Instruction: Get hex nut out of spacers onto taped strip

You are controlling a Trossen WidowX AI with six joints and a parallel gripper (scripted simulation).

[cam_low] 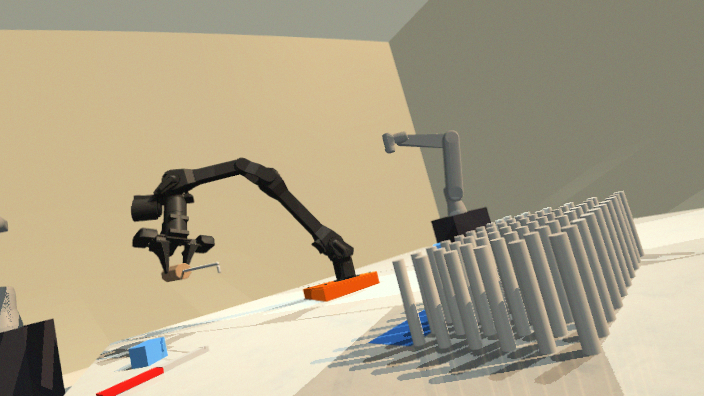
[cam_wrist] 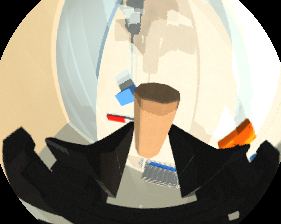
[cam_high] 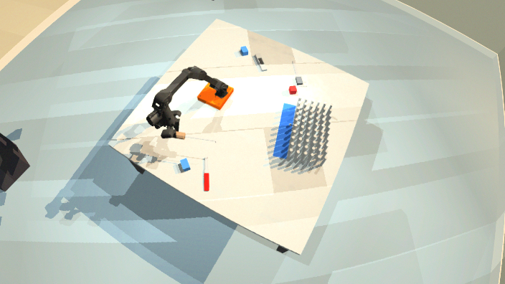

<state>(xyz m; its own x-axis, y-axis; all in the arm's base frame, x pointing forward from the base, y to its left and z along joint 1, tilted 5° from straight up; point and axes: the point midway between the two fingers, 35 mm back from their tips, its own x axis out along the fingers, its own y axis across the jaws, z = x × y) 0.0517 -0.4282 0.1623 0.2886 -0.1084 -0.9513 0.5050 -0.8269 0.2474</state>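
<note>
- the end effector was grasping the tan handle of a tool, raised above the tabletop.
- the tool's thin rod stuck out sideways from the end effector, its tip bent.
- the metal spacers stood upright, well apart from the end effector, on the side the rod pointed toward.
- the blue strip lay along their near side, between them and the end effector.
- the nut could not be made out; its exact place could not be told.
- lower than the end effector, a light blue block sat near a red-handled tool.
- a dark mark on that block's side was too small to read.
</note>
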